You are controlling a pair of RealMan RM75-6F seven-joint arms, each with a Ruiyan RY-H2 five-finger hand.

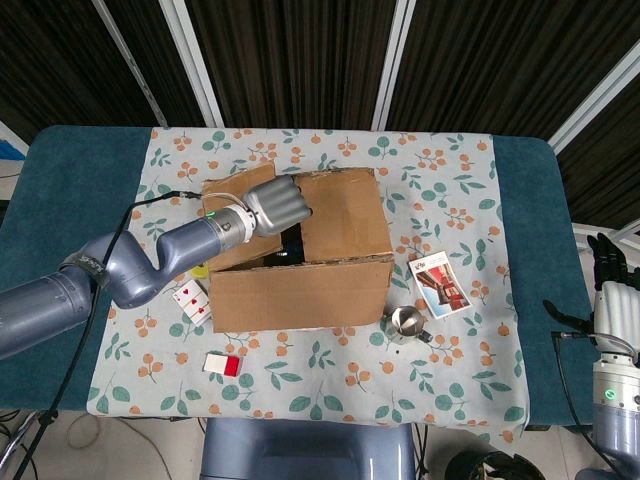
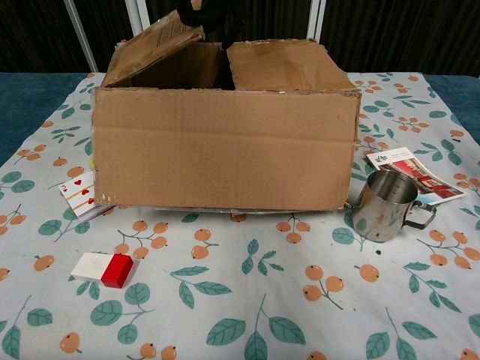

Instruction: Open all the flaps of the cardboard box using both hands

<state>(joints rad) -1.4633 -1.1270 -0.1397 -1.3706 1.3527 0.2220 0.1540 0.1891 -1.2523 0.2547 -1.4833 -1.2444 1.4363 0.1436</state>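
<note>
One flap of the cardboard box at mid-surface is raised, left hand fingers curled under its edge. Advise swinging it fully outward. Right hand idles, holding nothing.

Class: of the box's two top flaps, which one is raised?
The left flap, tilted up beside the left hand; the right flap lies flat on the cardboard box.
</note>
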